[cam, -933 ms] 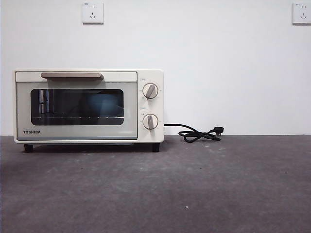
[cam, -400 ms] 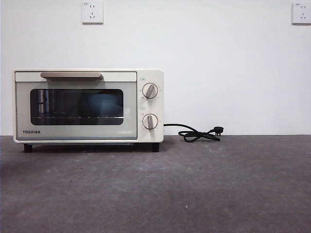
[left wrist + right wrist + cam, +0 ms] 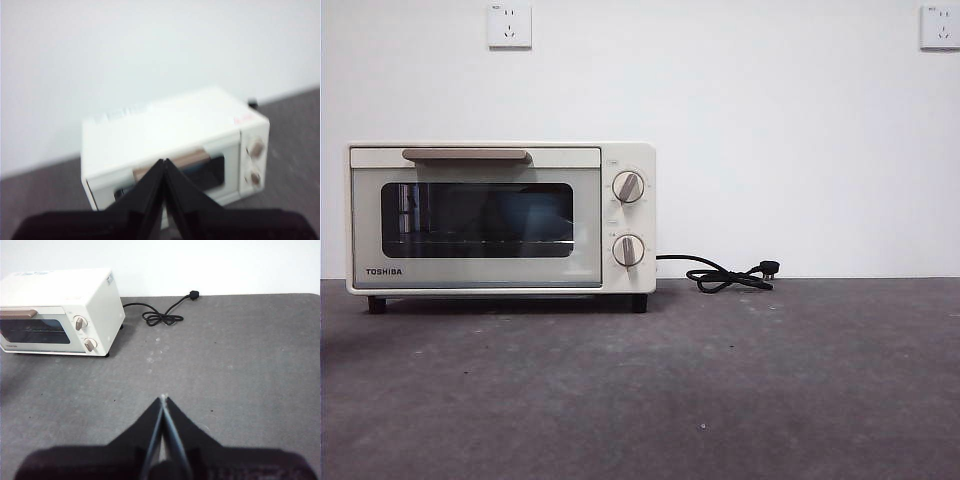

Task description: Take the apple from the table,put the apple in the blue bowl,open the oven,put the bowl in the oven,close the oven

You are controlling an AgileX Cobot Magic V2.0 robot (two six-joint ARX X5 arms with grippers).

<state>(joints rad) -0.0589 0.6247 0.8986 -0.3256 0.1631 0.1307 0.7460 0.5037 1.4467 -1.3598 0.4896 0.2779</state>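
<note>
The cream-white oven (image 3: 500, 270) stands at the back left of the table (image 3: 740, 390) with its dark glass door shut and its beige handle (image 3: 467, 155) on top. A bluish shape, likely the blue bowl (image 3: 535, 212), shows dimly through the glass. The apple is out of view. My left gripper (image 3: 164, 161) is shut and empty, hovering above and in front of the oven (image 3: 175, 135), well short of its handle. My right gripper (image 3: 163, 398) is shut and empty, over bare table to the right of the oven (image 3: 60, 295). Neither arm shows in the front view.
The oven's black cord (image 3: 730, 275) lies coiled on the table to the right of the oven, against the white wall; the right wrist view also shows this cord (image 3: 162, 316). Two wall sockets (image 3: 510, 25) sit high up.
The oven sits a few pixels further left than a second ago. Nothing else in the front view differs.
</note>
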